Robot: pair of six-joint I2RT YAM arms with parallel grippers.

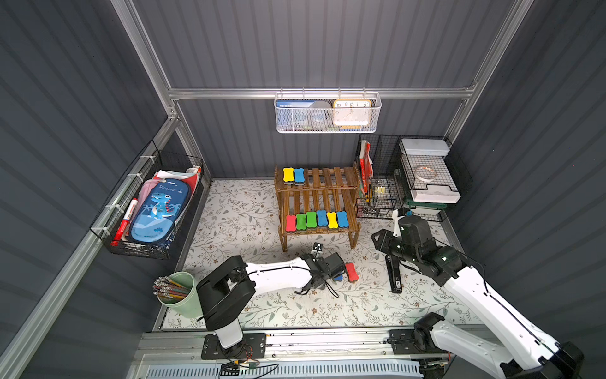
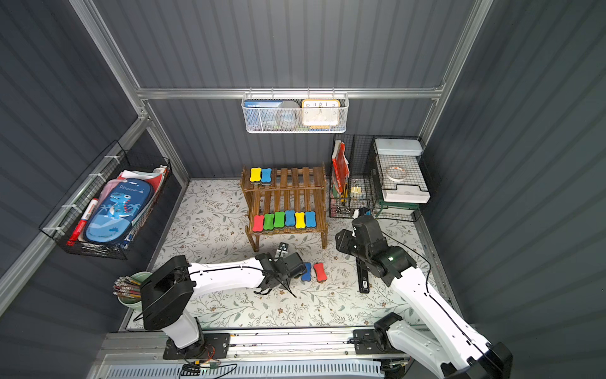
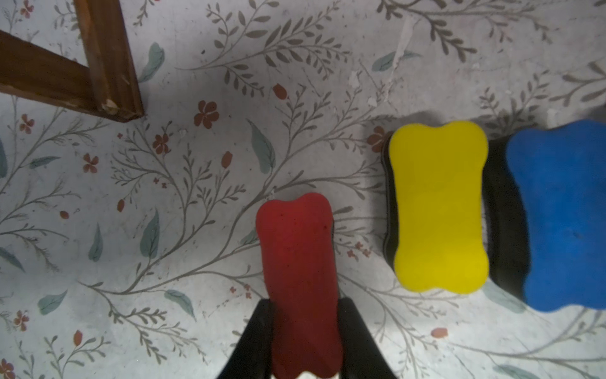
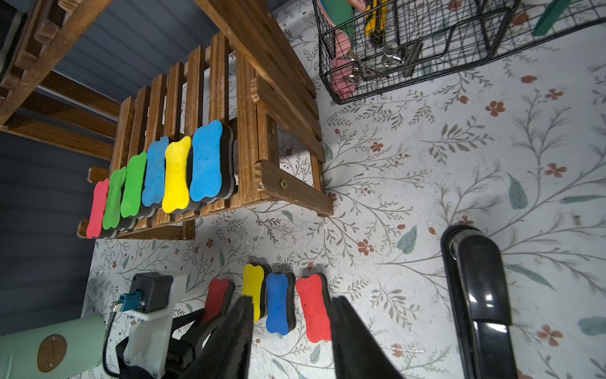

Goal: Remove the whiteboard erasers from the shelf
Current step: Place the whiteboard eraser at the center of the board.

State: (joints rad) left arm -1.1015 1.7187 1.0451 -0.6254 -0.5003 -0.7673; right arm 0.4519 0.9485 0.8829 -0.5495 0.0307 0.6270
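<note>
Your left jaws: pinching a red eraser (image 3: 298, 256).
Your right jaws: spread, empty.
The shelf (image 1: 331, 178): holds eight erasers (image 1: 311, 219).

"Dinosaur" on the blue pencil case (image 1: 157, 210); numerals 10, 11, 12 on the clock (image 1: 352, 113).

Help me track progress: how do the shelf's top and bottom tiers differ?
The top tier holds two erasers, yellow and blue, at one end; the bottom tier holds six in a row. The bottom tier includes red and green; the top tier has neither. Both are brown wooden slats.
</note>
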